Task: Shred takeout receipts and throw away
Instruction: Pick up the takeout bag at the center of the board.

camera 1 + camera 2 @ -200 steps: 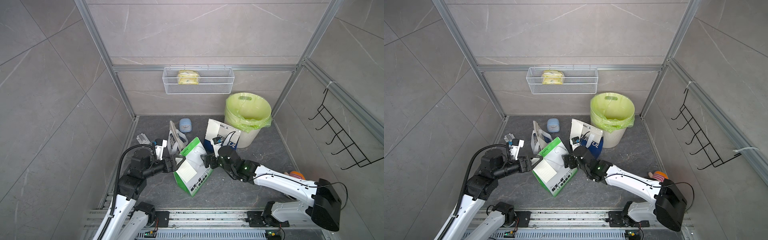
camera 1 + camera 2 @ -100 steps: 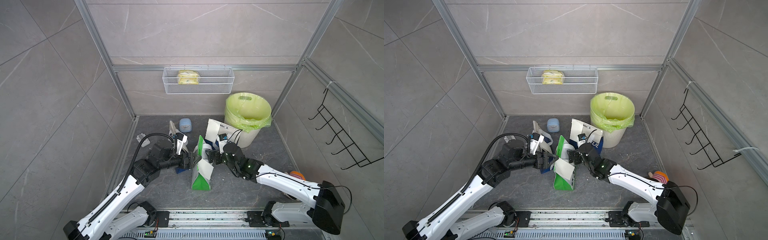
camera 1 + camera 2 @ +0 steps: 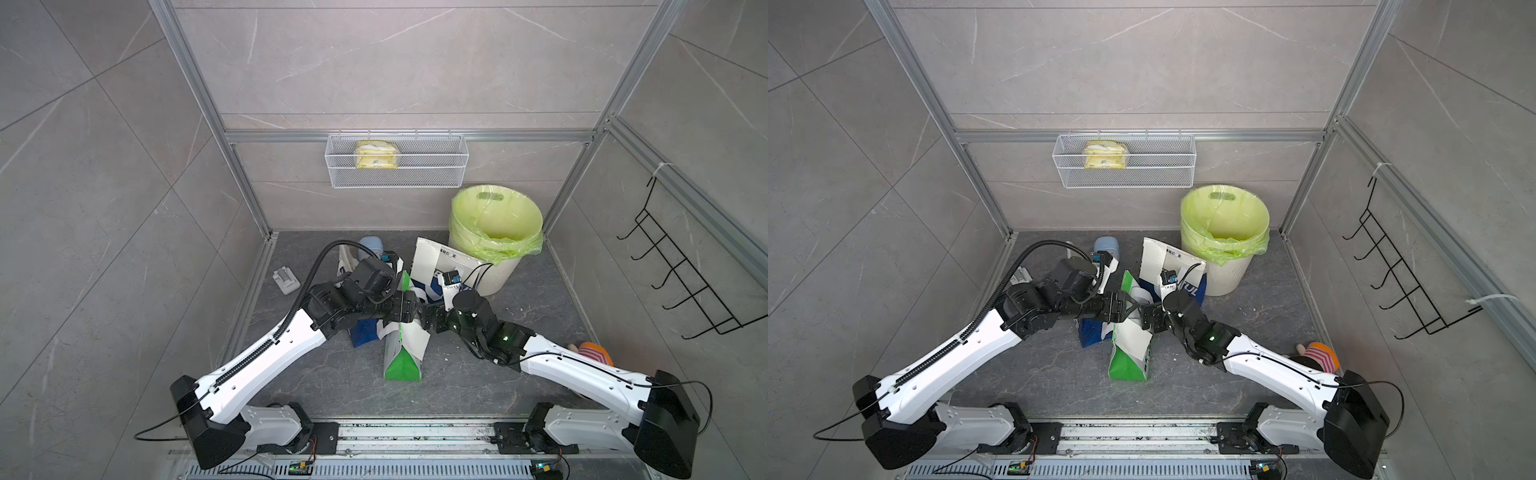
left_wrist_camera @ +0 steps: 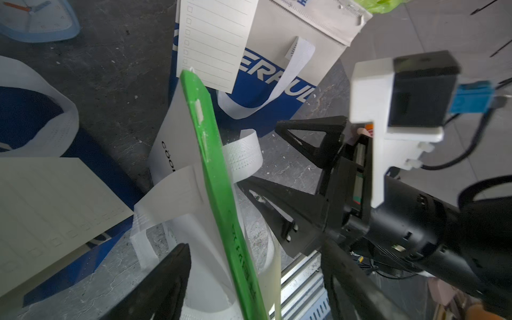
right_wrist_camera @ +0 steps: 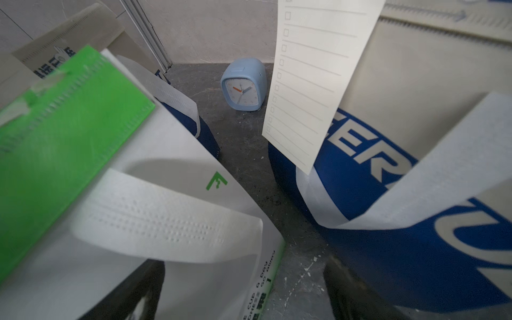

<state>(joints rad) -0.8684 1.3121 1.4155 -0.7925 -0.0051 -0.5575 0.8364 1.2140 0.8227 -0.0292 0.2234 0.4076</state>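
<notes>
A green-and-white bag [image 3: 402, 357] [image 3: 1128, 357] stands upright mid-floor. My left gripper [image 3: 411, 311] [image 4: 255, 291] is open, its fingers either side of the bag's green top edge [image 4: 216, 166]. My right gripper [image 3: 428, 322] [image 5: 243, 299] faces it from the other side, open, with the bag's white corner and handle [image 5: 166, 221] between its fingers. One lined white takeout receipt [image 4: 213, 41] [image 5: 313, 77] hangs on the blue-and-white bag [image 3: 432, 259] behind. Another receipt [image 4: 55, 199] lies on a second blue-and-white bag [image 3: 365, 334] under my left arm.
A bin with a yellow-green liner [image 3: 494, 232] stands at the back right. A blue clock [image 5: 243, 86] sits by the back wall. A wire basket [image 3: 397, 160] and a hook rack [image 3: 681, 282] hang on the walls. A small grey object [image 3: 286, 279] lies left.
The green-and-white bag went from lying tilted to standing upright. My left arm reached right to the bag's top, and its jaws narrowed a little. My right gripper stayed beside the bag.
</notes>
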